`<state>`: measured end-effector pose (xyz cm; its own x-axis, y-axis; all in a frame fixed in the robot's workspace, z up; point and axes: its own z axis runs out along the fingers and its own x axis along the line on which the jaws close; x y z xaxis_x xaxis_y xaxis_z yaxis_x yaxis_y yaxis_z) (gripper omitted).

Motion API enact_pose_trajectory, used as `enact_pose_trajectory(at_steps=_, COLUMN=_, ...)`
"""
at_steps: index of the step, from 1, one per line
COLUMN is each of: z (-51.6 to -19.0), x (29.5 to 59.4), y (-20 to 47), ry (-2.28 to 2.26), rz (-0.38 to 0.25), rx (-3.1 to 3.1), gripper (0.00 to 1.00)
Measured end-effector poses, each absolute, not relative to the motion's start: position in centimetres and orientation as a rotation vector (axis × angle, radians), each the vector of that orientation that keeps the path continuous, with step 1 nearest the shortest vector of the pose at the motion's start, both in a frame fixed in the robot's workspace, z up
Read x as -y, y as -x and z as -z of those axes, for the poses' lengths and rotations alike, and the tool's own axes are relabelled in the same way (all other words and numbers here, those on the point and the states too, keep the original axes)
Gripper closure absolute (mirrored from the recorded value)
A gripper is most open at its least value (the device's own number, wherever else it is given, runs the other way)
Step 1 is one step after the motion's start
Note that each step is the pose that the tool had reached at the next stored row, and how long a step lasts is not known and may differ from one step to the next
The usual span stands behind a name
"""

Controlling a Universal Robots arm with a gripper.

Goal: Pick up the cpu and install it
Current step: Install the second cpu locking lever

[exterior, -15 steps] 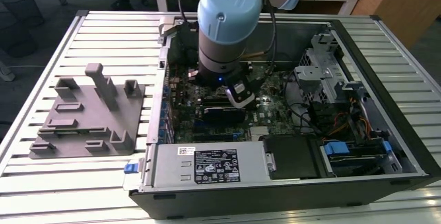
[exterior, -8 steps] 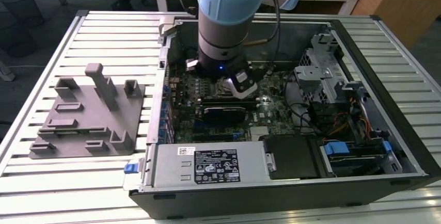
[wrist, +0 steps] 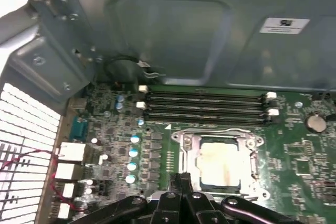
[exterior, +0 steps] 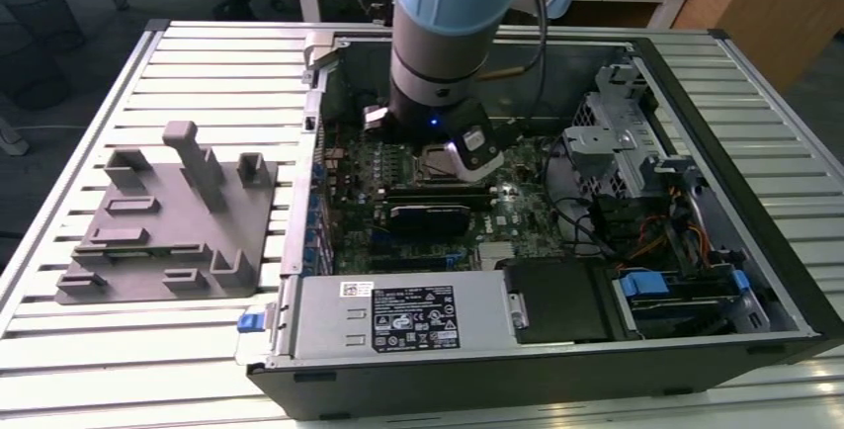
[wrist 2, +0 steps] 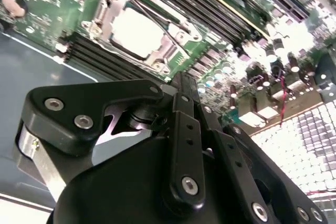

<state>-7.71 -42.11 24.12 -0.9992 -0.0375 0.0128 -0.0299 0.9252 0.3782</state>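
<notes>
The cpu (wrist: 219, 165) is a silvery-white square lying flat inside the metal socket frame (wrist: 185, 141) on the green motherboard; the second wrist view also shows the cpu (wrist 2: 137, 31). My gripper (wrist: 181, 180) hangs just beside the socket's edge, a little above the board, with its black fingers (wrist 2: 182, 88) pressed together and nothing between them. In the exterior view the arm reaches down into the open computer case, and the gripper (exterior: 456, 157) is over the middle of the board.
Memory slots (wrist: 207, 103) run along the far side of the socket. The case wall (wrist: 173, 35) rises behind them. A drive cage (exterior: 620, 142) and cables fill the exterior view's right. A grey fixture block (exterior: 172, 221) lies on the slatted table at the exterior view's left.
</notes>
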Motion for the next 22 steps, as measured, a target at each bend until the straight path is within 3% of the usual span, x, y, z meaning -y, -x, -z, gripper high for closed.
enact_pose_trajectory(at_steps=22, z=-23.4, x=43.5, y=5.7, ry=-0.006, rz=0.601, rx=3.058, gripper=0.89)
